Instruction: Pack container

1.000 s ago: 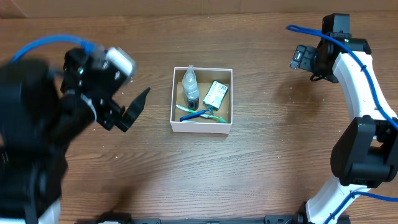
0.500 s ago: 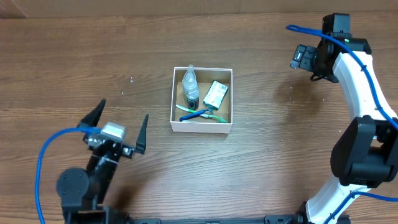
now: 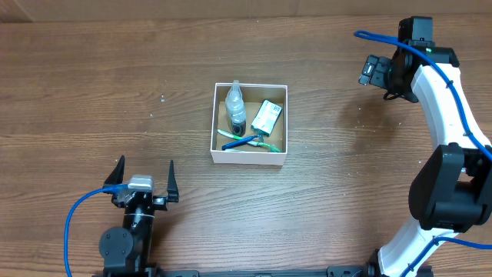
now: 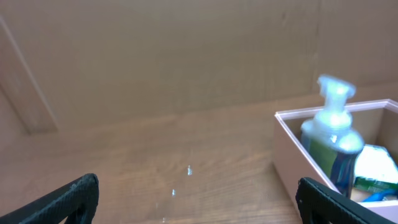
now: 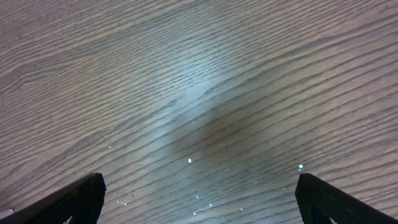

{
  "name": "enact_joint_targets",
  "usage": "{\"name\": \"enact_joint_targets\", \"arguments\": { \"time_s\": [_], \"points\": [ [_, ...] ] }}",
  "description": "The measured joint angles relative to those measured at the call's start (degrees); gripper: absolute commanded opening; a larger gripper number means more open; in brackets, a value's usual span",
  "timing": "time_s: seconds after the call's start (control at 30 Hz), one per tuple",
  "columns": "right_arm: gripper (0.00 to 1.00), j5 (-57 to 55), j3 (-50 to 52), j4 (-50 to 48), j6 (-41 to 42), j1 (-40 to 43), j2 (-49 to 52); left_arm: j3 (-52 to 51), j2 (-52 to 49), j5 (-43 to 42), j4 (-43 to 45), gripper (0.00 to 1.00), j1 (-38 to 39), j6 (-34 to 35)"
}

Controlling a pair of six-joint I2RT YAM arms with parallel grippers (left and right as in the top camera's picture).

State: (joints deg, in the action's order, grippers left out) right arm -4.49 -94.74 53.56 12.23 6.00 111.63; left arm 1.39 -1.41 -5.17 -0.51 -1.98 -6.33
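Wood-grain table [image 3: 92, 92]. Container [image 3: 249, 159] sits mid-table and holds a clear bottle [image 3: 236, 108], a green-and-white packet [image 3: 267, 116] and toothbrushes [image 3: 247, 141]. Left end effector [image 3: 144, 174] is raised at the near-left, well apart from it, fingers spread, empty. Right end effector [image 5: 199, 190] is at the far right, fingers spread, empty, over wood.

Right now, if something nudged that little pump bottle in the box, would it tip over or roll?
It probably tips easily: the pump bottle looks tall and narrow, its top rising above the box wall. Its rounded body would likely roll once down, though the toothbrushes and walls should stop it. It seems to be clear plastic, so likely light.
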Motion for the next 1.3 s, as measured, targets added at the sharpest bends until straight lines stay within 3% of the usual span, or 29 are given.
{"name": "enact_joint_targets", "arguments": {
  "time_s": [0.2,0.93,1.03,1.3],
  "points": [
    [1.0,0.0,0.0,0.0,0.0,0.0,0.0,-0.8,0.5,4.4,-4.0,1.0,0.0,0.0],
    [1.0,0.0,0.0,0.0,0.0,0.0,-0.3,-0.8,0.5,4.6,-4.0,1.0,0.0,0.0],
    [1.0,0.0,0.0,0.0,0.0,0.0,-6.2,-0.8,0.5,4.6,-4.0,1.0,0.0,0.0],
    [1.0,0.0,-0.1,0.0,0.0,-3.5,-33.7,-0.8,0.5,4.6,-4.0,1.0,0.0,0.0]
  ]
}}
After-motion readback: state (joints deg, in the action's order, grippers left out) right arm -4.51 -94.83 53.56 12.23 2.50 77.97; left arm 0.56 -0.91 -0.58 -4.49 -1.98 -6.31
